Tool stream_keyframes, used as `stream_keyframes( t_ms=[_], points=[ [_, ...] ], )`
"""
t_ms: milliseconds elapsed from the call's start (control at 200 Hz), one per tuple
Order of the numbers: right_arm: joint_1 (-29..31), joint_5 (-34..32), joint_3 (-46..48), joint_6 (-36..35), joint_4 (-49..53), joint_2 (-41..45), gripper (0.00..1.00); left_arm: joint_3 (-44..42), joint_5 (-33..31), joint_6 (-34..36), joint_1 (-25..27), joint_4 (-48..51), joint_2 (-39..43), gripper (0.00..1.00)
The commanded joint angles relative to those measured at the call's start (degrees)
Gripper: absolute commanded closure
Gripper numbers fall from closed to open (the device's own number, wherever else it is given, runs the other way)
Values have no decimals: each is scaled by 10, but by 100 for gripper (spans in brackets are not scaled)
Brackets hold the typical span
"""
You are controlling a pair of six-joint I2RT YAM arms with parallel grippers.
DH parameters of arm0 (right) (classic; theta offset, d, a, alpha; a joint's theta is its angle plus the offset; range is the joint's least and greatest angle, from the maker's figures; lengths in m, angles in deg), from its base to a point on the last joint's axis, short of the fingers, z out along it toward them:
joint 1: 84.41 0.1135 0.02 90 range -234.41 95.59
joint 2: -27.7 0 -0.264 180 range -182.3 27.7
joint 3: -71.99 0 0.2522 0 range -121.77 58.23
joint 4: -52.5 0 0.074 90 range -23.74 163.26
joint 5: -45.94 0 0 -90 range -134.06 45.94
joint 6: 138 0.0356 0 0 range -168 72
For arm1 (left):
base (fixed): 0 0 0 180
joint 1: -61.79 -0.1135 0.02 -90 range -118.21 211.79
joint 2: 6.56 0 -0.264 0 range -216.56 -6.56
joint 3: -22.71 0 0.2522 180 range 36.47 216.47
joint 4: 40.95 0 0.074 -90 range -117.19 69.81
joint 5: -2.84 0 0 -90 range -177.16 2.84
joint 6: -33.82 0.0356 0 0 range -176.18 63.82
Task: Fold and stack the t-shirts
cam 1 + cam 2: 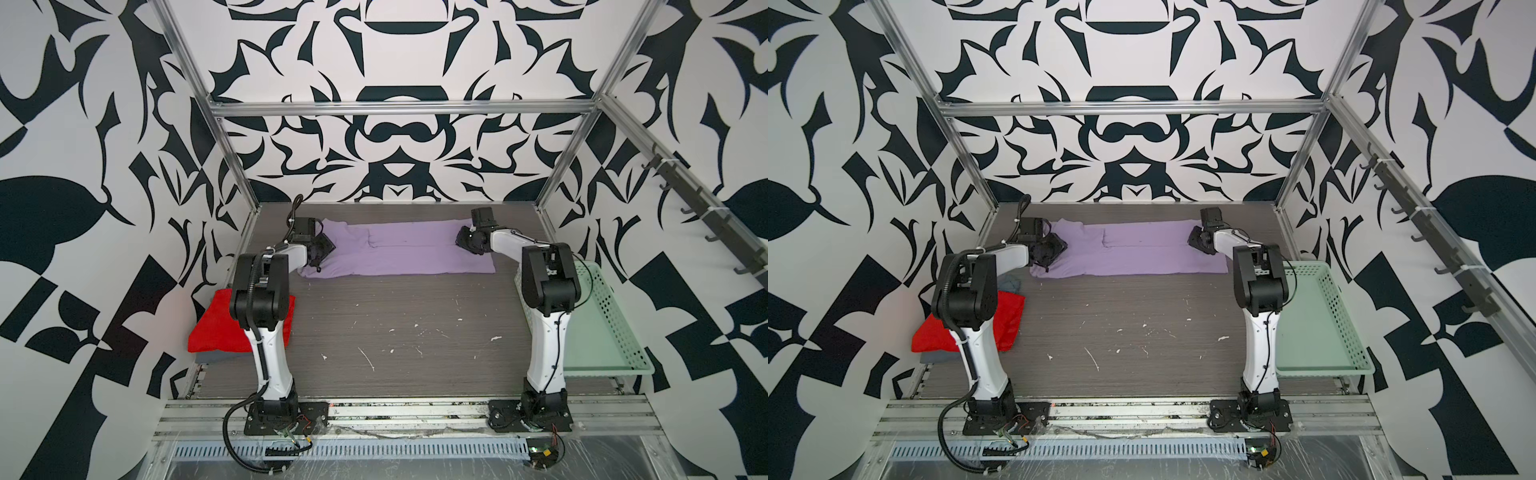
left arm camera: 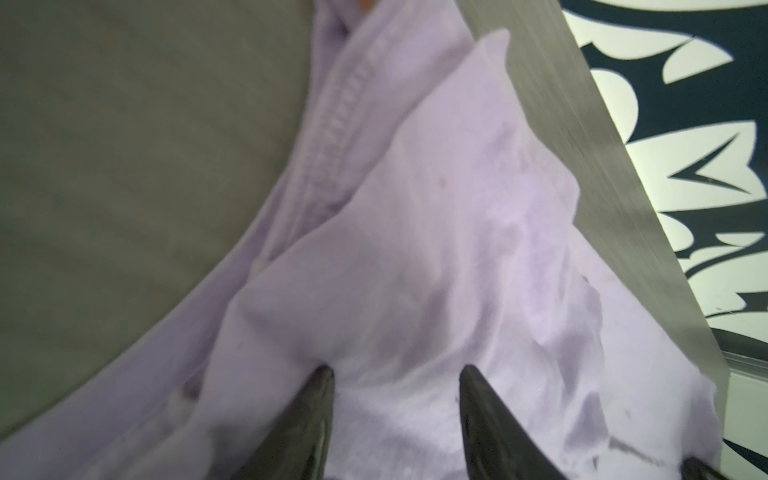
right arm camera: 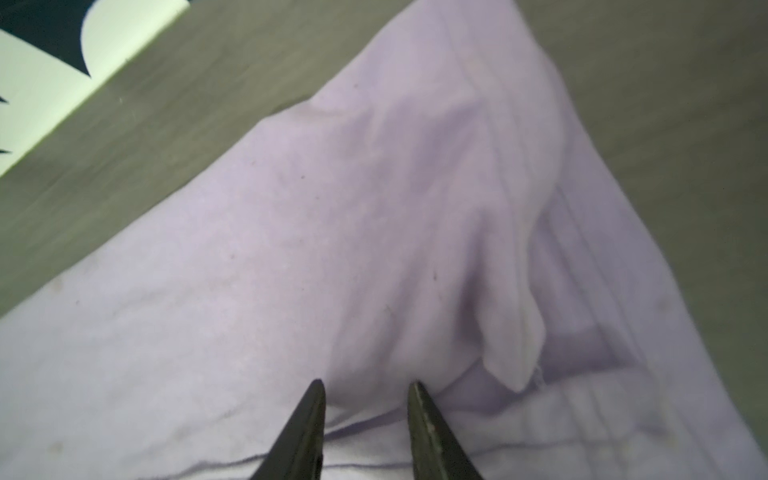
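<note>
The lavender t-shirt lies folded into a long band across the far side of the table. My left gripper is at its left end. In the left wrist view the left gripper stands open, tips down on the lavender cloth. My right gripper is at the band's right end. In the right wrist view the right gripper is open more narrowly, with a ridge of the lavender cloth between its tips. At the near left, the red t-shirt lies folded on the grey-blue t-shirt.
A mint-green perforated basket stands at the table's right edge, behind the right arm. The table's back edge and the patterned wall are close behind the lavender shirt. Both arm bases are at the front edge.
</note>
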Motion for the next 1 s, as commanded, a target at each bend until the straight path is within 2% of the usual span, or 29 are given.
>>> stream_keyframes(
  t_ms=[0, 115, 335, 430, 540, 650, 770, 995],
  points=[
    [19, 1, 96, 34, 53, 34, 62, 70, 14, 24, -18, 102, -80, 48],
    [59, 4, 205, 75, 58, 109, 63, 170, 64, 33, -18, 113, -136, 48],
    [185, -8, 401, 197, 52, 260, 62, 347, 196, 20, 5, 74, -250, 48],
    [221, -23, 426, 217, 84, 324, 62, 430, 241, 10, 27, 56, -294, 48],
    [238, -50, 400, 178, 146, 388, 61, 497, 269, 2, 43, 36, -318, 48],
    [239, -69, 358, 122, 178, 432, 59, 460, 275, -39, 42, -48, -287, 47],
    [239, -102, 312, 66, 176, 441, 57, 368, 221, -50, 37, -92, -217, 46],
    [234, -143, 227, -26, 129, 318, 56, 231, 130, -37, 45, -32, -108, 46]
  ],
)
